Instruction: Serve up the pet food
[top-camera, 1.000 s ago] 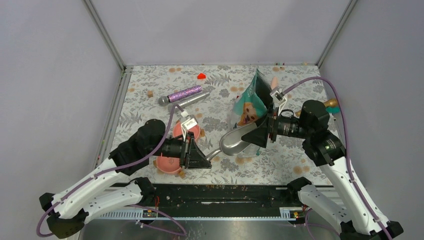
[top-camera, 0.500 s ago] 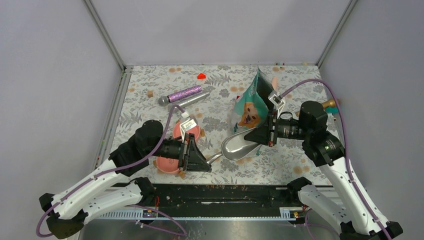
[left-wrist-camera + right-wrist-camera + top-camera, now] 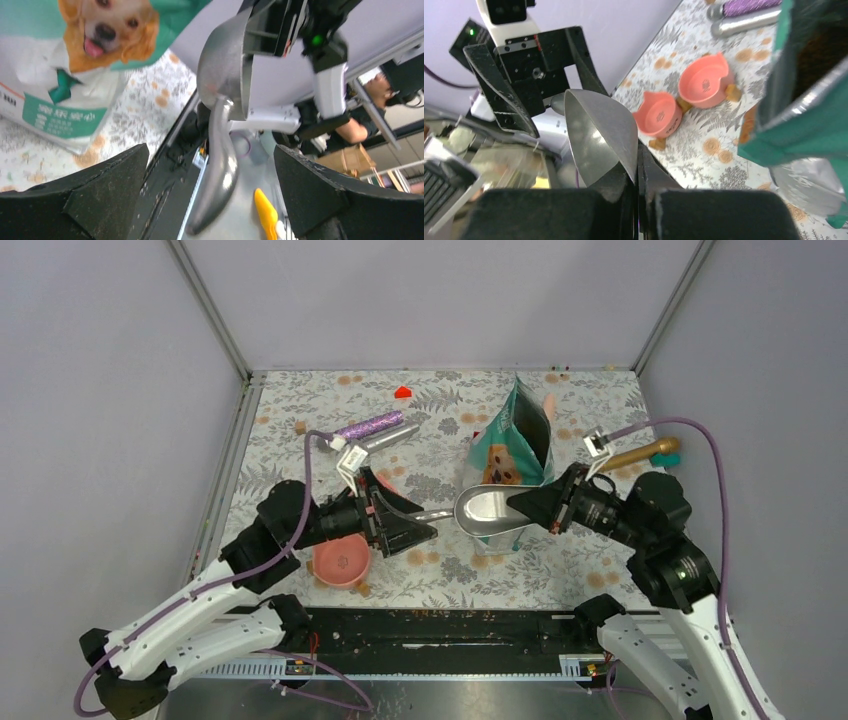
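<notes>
A teal-green and silver pouch (image 3: 515, 435) with a golden retriever print stands open at the back right, also seen as the pouch (image 3: 75, 55). Brown pet food shows inside the pouch; the pouch mouth (image 3: 819, 45) is dark. A silver metal scoop (image 3: 485, 512) hangs empty in front of the pouch. My right gripper (image 3: 522, 506) is shut on the scoop's rim (image 3: 624, 150). The scoop's handle (image 3: 220, 165) lies loose between the fingers of my left gripper (image 3: 212, 195), which is open and apart from it. Two pink pet bowls (image 3: 658, 114) (image 3: 705, 80) sit on the floral mat.
A glittery purple microphone (image 3: 368, 426) and a silver cylinder (image 3: 388, 440) lie at the back left, near a red block (image 3: 403, 392) and a small wooden block (image 3: 299, 427). A gold and teal object (image 3: 650, 450) lies at the right edge. One pink bowl (image 3: 340, 560) sits below my left arm.
My right gripper shut on the scoop's rim, then my left gripper opened and let go of the handle. Scoop and both grippers rose and shifted.
</notes>
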Available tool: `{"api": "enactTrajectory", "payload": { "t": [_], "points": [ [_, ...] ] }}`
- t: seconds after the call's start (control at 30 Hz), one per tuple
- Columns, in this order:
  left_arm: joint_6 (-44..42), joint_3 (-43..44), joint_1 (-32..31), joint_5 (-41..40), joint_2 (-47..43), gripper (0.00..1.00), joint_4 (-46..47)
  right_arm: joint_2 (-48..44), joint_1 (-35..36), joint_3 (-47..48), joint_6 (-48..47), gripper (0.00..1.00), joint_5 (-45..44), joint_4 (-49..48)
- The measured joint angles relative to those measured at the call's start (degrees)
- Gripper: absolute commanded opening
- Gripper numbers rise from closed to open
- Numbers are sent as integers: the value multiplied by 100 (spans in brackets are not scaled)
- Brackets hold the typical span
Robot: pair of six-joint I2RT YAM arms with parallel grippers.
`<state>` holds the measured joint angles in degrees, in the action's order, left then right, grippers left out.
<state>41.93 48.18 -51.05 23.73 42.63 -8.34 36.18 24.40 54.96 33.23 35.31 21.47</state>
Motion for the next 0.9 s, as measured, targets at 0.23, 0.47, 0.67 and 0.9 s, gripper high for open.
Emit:
{"api": "enactTrajectory", "payload": {
  "t": [0.23, 0.47, 0.67, 0.9],
  "points": [
    [540, -560, 4, -404, -267, 99, 1707, -334, 0, -103, 470, 0, -730, -199],
    [922, -560, 4, -308, 208, 96, 2415, -319, 0, -273, 708, 0, -935, -319],
    [1032, -590, 4, -295, 116, 80, 2603, -317, 0, -278, 743, 0, -929, -428],
    [975, -636, 4, -363, 13, 74, 2509, -289, 0, -278, 743, 0, -863, -466]
  ]
}}
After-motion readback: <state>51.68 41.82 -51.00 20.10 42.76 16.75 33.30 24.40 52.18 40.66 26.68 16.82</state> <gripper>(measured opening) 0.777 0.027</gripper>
